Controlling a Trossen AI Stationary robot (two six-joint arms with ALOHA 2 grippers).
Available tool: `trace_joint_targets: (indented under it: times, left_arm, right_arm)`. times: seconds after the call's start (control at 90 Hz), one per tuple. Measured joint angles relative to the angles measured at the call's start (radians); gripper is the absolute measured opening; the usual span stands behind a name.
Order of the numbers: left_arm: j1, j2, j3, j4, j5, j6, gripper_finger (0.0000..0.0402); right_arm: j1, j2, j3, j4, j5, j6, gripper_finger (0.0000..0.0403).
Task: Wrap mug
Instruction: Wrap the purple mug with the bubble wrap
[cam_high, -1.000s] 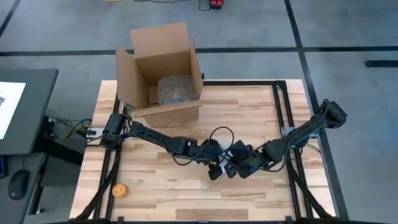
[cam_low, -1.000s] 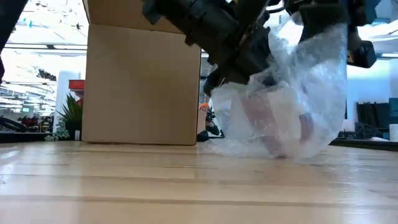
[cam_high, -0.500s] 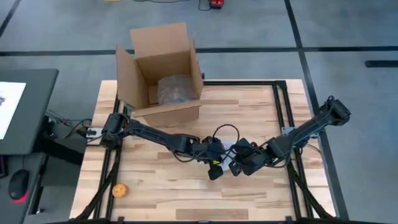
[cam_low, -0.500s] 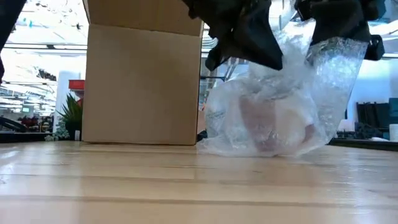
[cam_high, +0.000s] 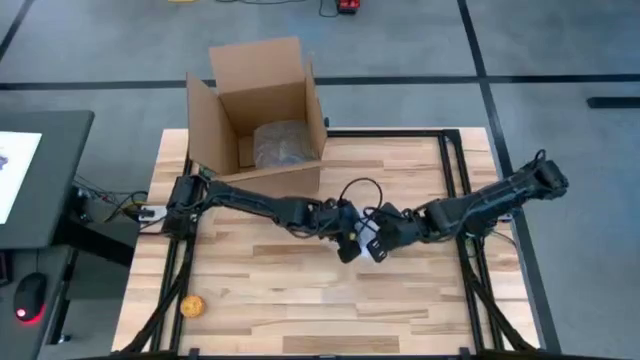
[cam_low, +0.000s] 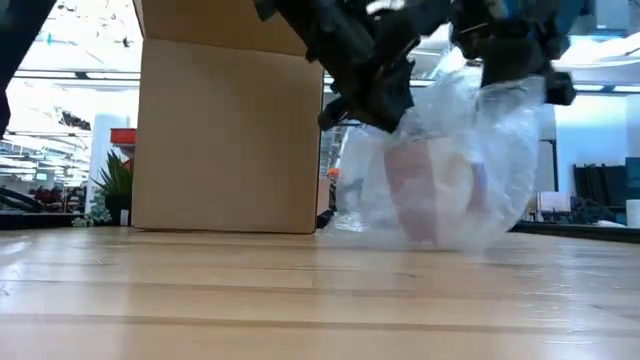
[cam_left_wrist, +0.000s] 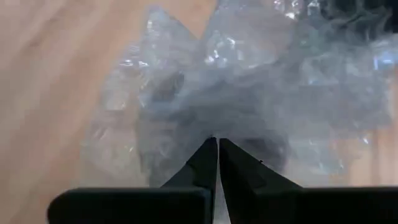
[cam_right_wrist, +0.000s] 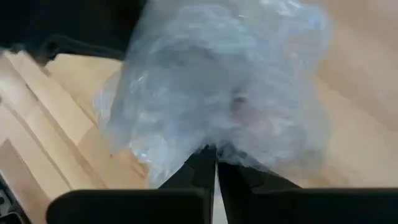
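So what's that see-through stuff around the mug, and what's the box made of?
The wrap looks like clear plastic bubble wrap: crinkly, glossy, with small bubbles. The mug inside shows only as a pale, pinkish shape, so its material is unclear. The box looks like plain brown matte cardboard, flaps open.

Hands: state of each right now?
Left hand: shut on the bubble wrap.
Right hand: shut on the bubble wrap.

both arms are dark, slim, jointed links, with a thin black cable (cam_high: 352, 186) looping above the wrists. each gripper ends in two flat black fingers tapering to points: left gripper (cam_left_wrist: 217, 144), right gripper (cam_right_wrist: 215, 149).
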Motion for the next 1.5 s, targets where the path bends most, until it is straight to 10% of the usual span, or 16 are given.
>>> trace_joint_targets:
  times: [0.556,0.856,1.1,1.5]
  left_arm:
    - [0.009,0.067,-0.012,0.242,0.057,-0.016,0.0]
    - [0.025,0.054,-0.012,0.191,0.042,-0.034,0.0]
    - [0.024,0.054,-0.012,0.182,0.042,-0.008,0.0]
    - [-0.025,0.054,-0.092,0.19,0.037,0.006,0.0]
  right_arm:
    - [-0.239,-0.166,0.001,-0.213,-0.255,-0.213,0.0254]
    - [-0.271,-0.279,0.043,-0.182,-0.505,-0.18,0.0261]
    - [-0.344,-0.278,0.097,-0.177,-0.326,-0.137,0.026]
    - [-0.357,0.034,0.077,-0.09,-0.392,-0.292,0.026]
